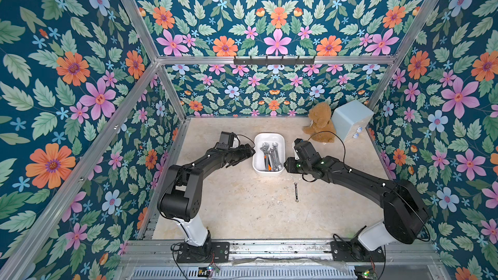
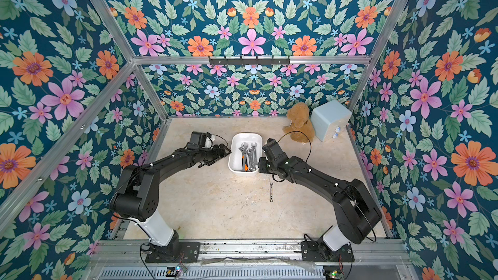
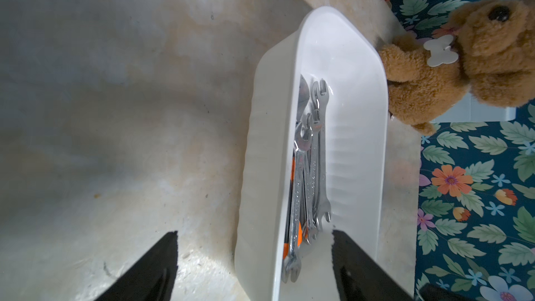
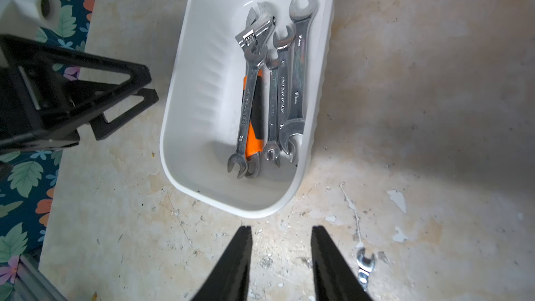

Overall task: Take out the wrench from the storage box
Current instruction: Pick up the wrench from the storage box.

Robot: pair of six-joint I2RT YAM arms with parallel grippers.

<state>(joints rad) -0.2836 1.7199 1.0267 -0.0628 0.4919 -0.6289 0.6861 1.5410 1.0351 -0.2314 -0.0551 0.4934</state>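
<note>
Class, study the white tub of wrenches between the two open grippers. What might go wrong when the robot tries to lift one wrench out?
1. The wrenches lie overlapped, one atop the orange-handled wrench; gripping one may drag others along.
2. They crowd one long wall of the storage box, so a finger may strike the rim.
3. The left gripper and right gripper are open, neither holding the box; it may slide.

The storage box [image 1: 259, 160] is white, wrenches [image 1: 272, 156] silver, teddy bear [image 1: 320, 123] brown, walls [image 1: 269, 22] blue-floral.
</note>
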